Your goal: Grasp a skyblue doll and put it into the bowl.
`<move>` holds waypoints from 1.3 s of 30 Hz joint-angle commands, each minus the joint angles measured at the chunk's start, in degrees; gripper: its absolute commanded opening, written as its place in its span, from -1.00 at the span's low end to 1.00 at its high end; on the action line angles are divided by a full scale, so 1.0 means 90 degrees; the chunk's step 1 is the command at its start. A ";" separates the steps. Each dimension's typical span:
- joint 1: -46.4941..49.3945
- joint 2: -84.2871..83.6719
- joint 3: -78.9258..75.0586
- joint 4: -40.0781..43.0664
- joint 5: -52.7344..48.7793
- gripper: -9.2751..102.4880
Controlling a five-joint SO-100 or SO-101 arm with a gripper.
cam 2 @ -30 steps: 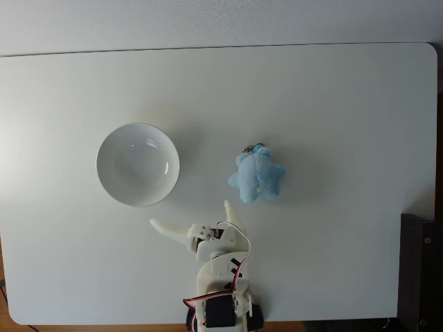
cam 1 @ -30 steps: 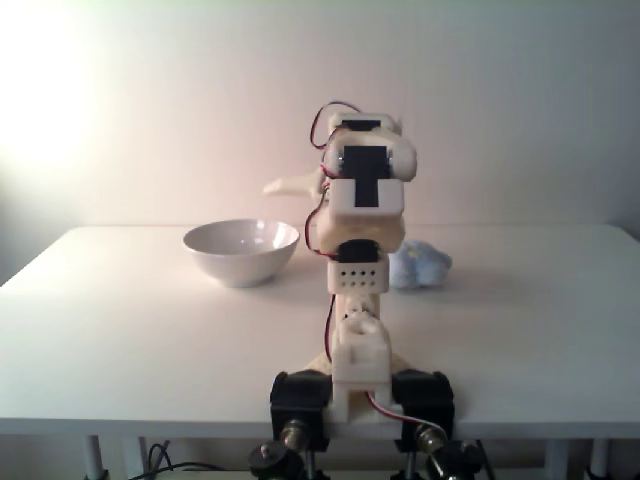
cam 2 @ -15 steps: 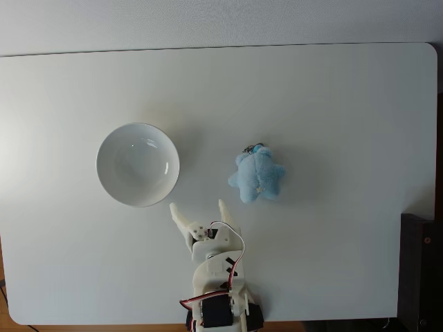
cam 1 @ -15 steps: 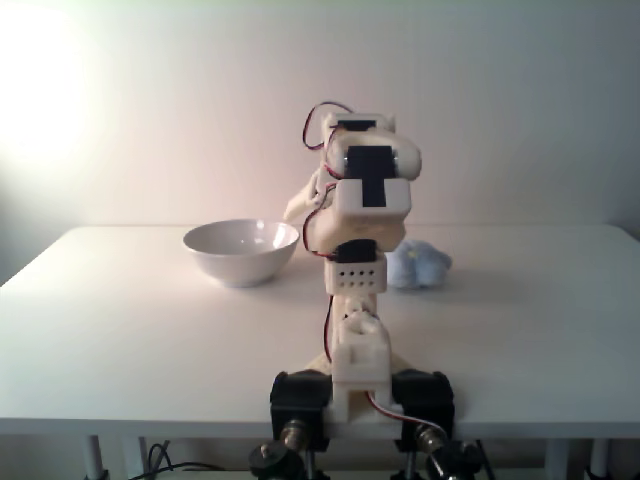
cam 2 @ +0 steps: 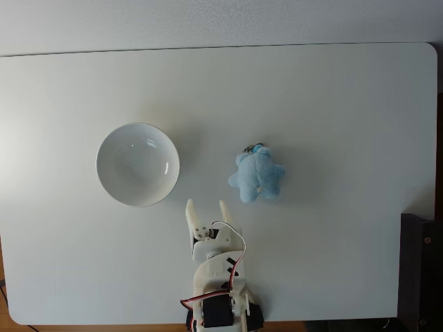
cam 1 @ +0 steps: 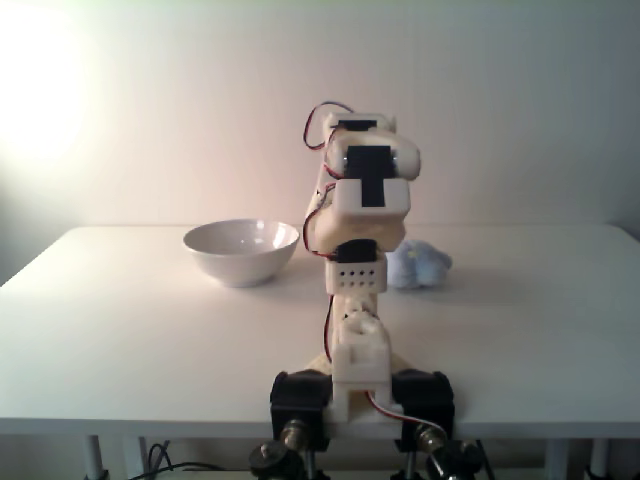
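Doll sits flat on the white worktop, right of the bowl in the top-down fixed view, clear gap between them. No readable brand, label or text on any item. Doll is a stubby star-ish lump; long axis runs roughly from lower left to upper right in that view, with a small dark clip or ring at its upper edge pointing toward the far side of the worktop. In the front fixed view the doll is partly hidden behind the arm, bowl to its left. Bowl upright, nothing inside. Pincer is parted moderately, holding nothing, fingers pointing away from the arm base toward the gap between bowl and doll. It sits near both, touching neither; doll is just up and right of the right fingertip. It is held well above the worktop.
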 commanded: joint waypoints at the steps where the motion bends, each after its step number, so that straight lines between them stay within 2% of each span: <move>1: -0.0039 0.0049 -0.0215 0.0205 -0.0039 -0.37; 9: 0.0020 0.0049 -0.0215 0.0654 -0.0049 -0.42; 39: -0.0020 0.0049 -0.0117 0.0645 -0.0039 -0.41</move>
